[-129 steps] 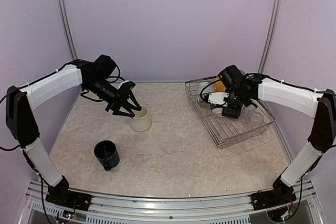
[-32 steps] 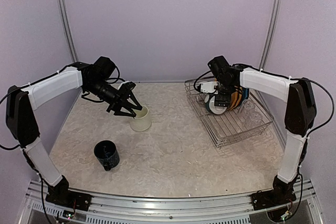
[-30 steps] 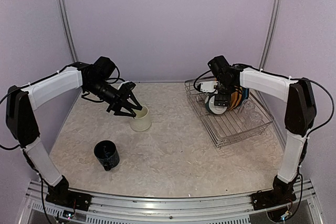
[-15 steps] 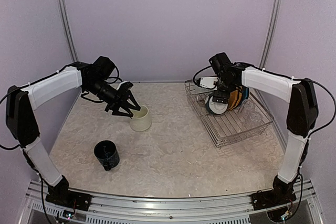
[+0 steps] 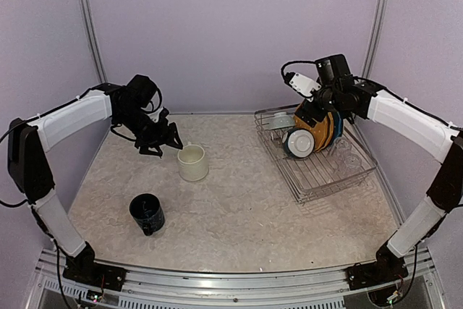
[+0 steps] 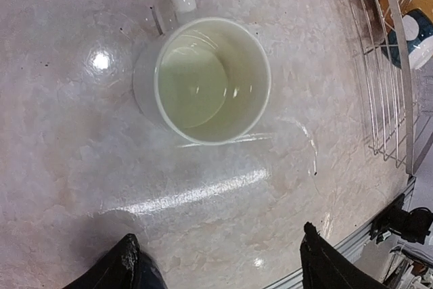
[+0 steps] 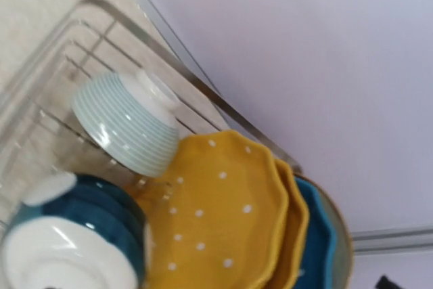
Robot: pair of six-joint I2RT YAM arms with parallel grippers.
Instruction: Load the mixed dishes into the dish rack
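The cream mug stands upright on the table; in the left wrist view it is empty, handle at the far side. My left gripper is open and empty, just left of the mug and clear of it; its fingertips straddle bare table. The dark blue mug stands near the front left. The dish rack holds upright yellow dotted plates, a blue plate, the grey-teal cup and a clear glass. My right gripper hovers above the plates, open and empty.
A dark blue bowl with a white base lies on its side in the rack in front of the plates. The rack's wire side shows at the right of the left wrist view. Walls enclose the table at back and sides.
My left gripper has let go of the cream mug's rim and pulled back to the left. My right gripper has lifted up and away from the plates in the rack.
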